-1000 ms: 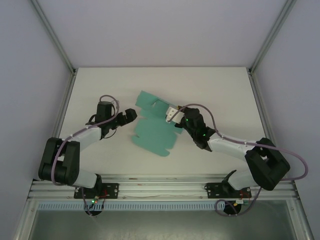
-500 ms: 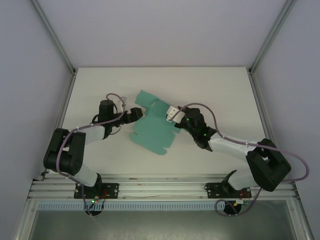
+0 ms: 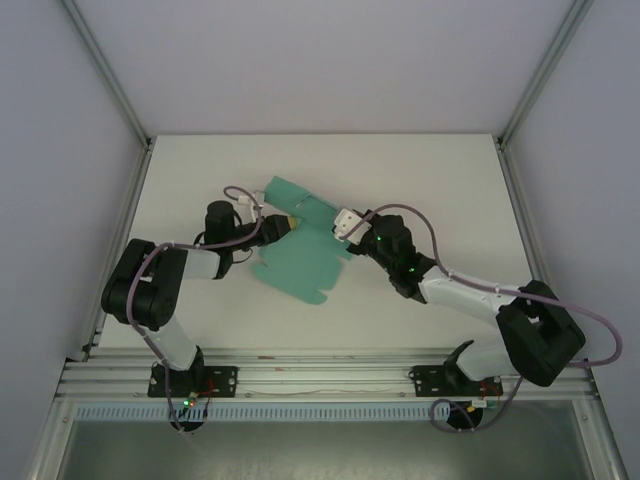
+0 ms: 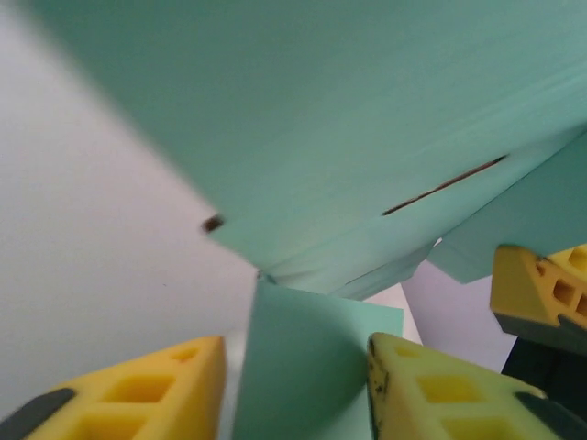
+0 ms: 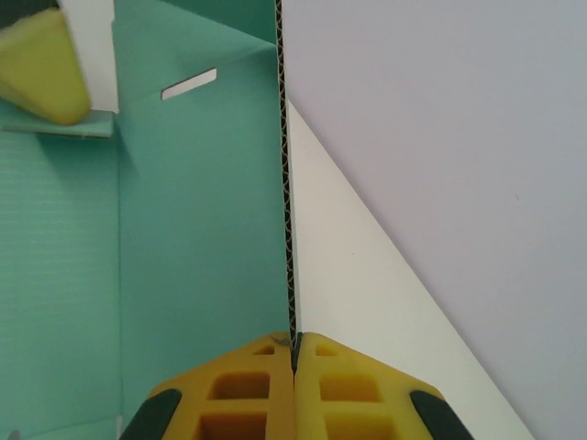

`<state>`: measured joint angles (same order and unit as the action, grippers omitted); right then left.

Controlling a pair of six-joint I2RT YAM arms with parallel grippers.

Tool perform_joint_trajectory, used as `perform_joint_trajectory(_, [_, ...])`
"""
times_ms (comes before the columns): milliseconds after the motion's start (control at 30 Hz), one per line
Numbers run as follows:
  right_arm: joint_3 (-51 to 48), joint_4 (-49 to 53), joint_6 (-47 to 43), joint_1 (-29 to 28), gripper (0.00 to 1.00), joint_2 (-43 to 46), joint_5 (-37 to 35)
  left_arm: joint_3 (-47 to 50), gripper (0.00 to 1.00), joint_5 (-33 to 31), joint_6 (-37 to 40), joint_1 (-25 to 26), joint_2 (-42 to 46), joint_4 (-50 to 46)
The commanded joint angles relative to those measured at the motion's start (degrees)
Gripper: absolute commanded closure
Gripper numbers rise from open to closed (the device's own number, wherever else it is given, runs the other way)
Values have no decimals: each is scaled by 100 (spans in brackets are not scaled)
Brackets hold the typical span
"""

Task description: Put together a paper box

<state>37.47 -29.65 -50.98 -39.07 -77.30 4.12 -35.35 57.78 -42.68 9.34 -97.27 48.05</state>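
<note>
White tabletop, pale walls all round, and right in the middle is the paper box, a teal die-cut sheet of corrugated card, partly folded and held up off the surface by the right gripper.

Both arms are reaching in on it. The left gripper is at the sheet's far-left corner and the right gripper is at its far-right edge. The two are near each other across the sheet's far end.

On the left wrist camera the left gripper's jaws are spread wide. A teal flap of the box rises up between the two yellow fingers and neither pad is closed on it. Above the flap the main panel of the box leans over the camera, with a thin slot cut in it. One of the right gripper's yellow pads peeks in at the sheet's right side.

On the right wrist camera the right gripper's jaws are pressed together, pinching the card. The sheet's edge runs straight up from between the pads, and its fluting is plain to see. To the left of that edge the teal panel spreads out with another small slot near its top. A yellow pad of the left gripper sits at the box's upper-left corner. To the right of the pinched edge is bare tabletop and wall.
</note>
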Motion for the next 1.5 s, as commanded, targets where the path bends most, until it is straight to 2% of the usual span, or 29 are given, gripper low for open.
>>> perform_joint_trajectory(0, [111,-173,143,-33,100,184,285,29,71,162,-137,67,-18,608])
perform_joint_trajectory(133, [100,49,107,-29,100,274,298,-83,89,-221,230,100,118,-226])
perform_joint_trajectory(367, [150,307,-107,-23,100,312,150,-169,90,-658,715,190,357,-1075])
perform_joint_trajectory(433, [205,437,-254,-25,100,270,32,-260,87,-968,851,190,400,-1553])
perform_joint_trajectory(467, [229,469,-308,-31,100,242,-43,-317,82,-1045,969,183,414,-1782])
perform_joint_trajectory(533, [255,544,-544,-29,100,207,-145,-328,55,-1203,1076,174,511,-2107])
perform_joint_trajectory(567, [279,613,-675,-31,100,198,-208,-296,36,-1302,1176,158,609,-2245])
perform_joint_trajectory(600, [332,714,-811,-30,100,180,-305,-262,23,-1468,1258,121,742,-2435])
perform_joint_trajectory(667, [402,888,-1066,-30,100,155,-435,-189,4,-1791,1400,57,1077,-2855])
perform_joint_trajectory(700, [424,963,-1267,-32,100,128,-476,-173,0,-2004,1519,26,1300,-3146])
perform_joint_trajectory(867, [545,999,-2155,-306,100,-247,-1139,-459,0,-3478,1795,-111,2232,-4727])
perform_joint_trajectory(933, [593,1026,-2343,-357,100,-398,-1169,-623,0,-3689,2137,-182,2504,-5079])
perform_joint_trajectory(1067, [758,1125,-2482,-381,100,-600,-1139,-638,0,-3028,3570,-215,2835,-4987])
perform_joint_trajectory(1133, [846,1197,-2503,-376,100,-637,-1006,-707,0,-2935,4282,-222,2811,-5096])
perform_joint_trajectory(1167, [887,1240,-2504,-380,100,-646,-943,-743,0,-2950,4505,-222,2760,-5132])
perform_joint_trajectory(1267, [981,1355,-2595,-382,100,-679,-793,-968,0,-2435,5366,-231,2463,-5329])
perform_joint_trajectory(1367, [1028,1434,-2692,-374,100,-692,-699,-1392,0,-1922,6024,-231,2085,-5876])
perform_joint_trajectory(1467, [1038,1444,-2688,-374,100,-640,-560,-1771,0,-1720,6590,-231,1715,-6292])
